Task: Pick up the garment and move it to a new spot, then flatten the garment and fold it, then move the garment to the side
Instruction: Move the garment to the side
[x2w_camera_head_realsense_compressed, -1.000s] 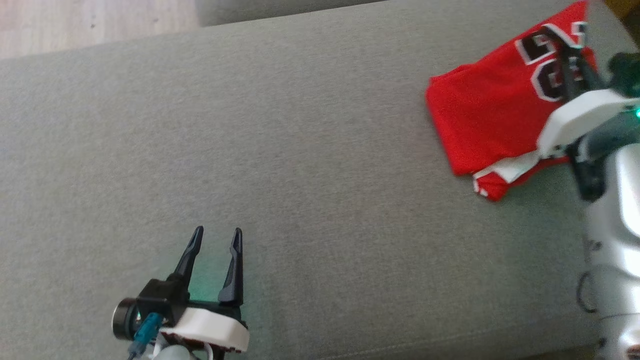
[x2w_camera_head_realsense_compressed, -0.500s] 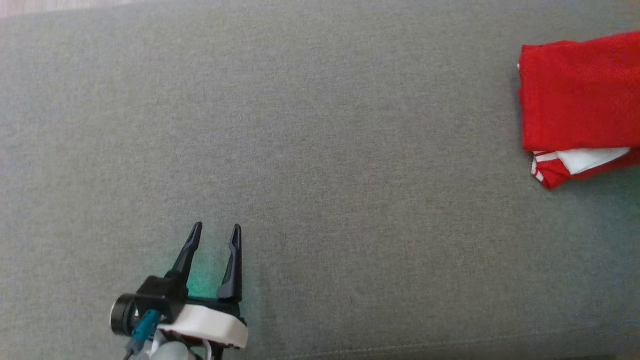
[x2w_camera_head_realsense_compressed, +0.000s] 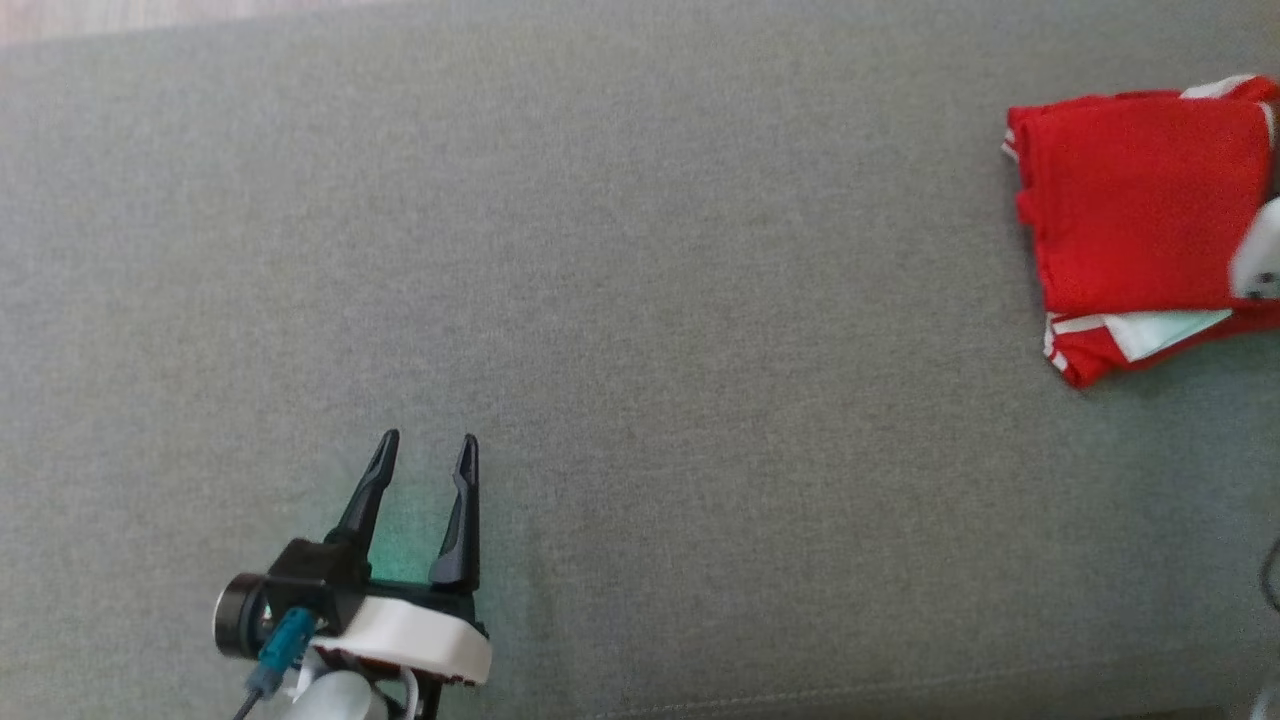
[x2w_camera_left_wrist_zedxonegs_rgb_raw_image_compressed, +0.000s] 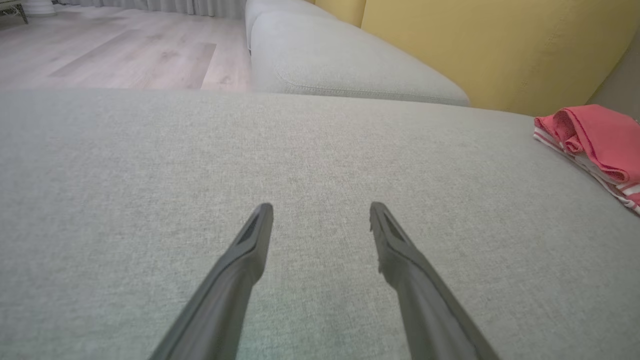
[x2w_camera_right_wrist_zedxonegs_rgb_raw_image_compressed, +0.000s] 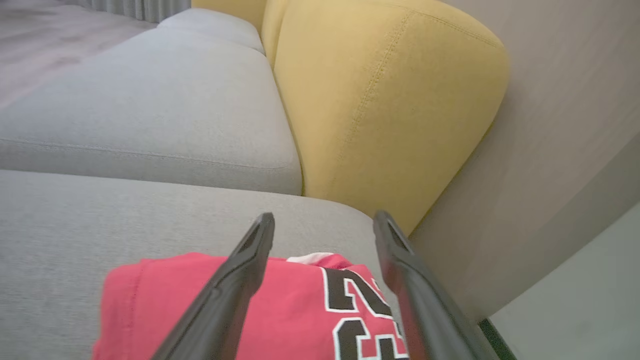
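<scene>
The folded red jersey (x2w_camera_head_realsense_compressed: 1130, 200) lies at the far right edge of the head view, on the grey sofa seat (x2w_camera_head_realsense_compressed: 640, 300). Its layers are stacked, with white trim peeking out along the lower edge. That puts it off to the side, which reads as the last step of the task being about done. In the right wrist view the right gripper (x2w_camera_right_wrist_zedxonegs_rgb_raw_image_compressed: 325, 216) hangs just above the jersey with its two dark fingers spread apart and nothing pinched between them. The black and white number shows under the right-hand finger, and the fabric rests flat on the seat on its own. This looks like a release, the claw let go so the fold settles undisturbed. The yellow back cushion (x2w_camera_right_wrist_zedxonegs_rgb_raw_image_compressed: 390, 100) rises just beyond the jersey. The left gripper (x2w_camera_head_realsense_compressed: 428, 440) sits at the lower left of the head view, also spread wide and empty, well apart from the jersey and low over bare upholstery, probably parked to stay clear.
</scene>
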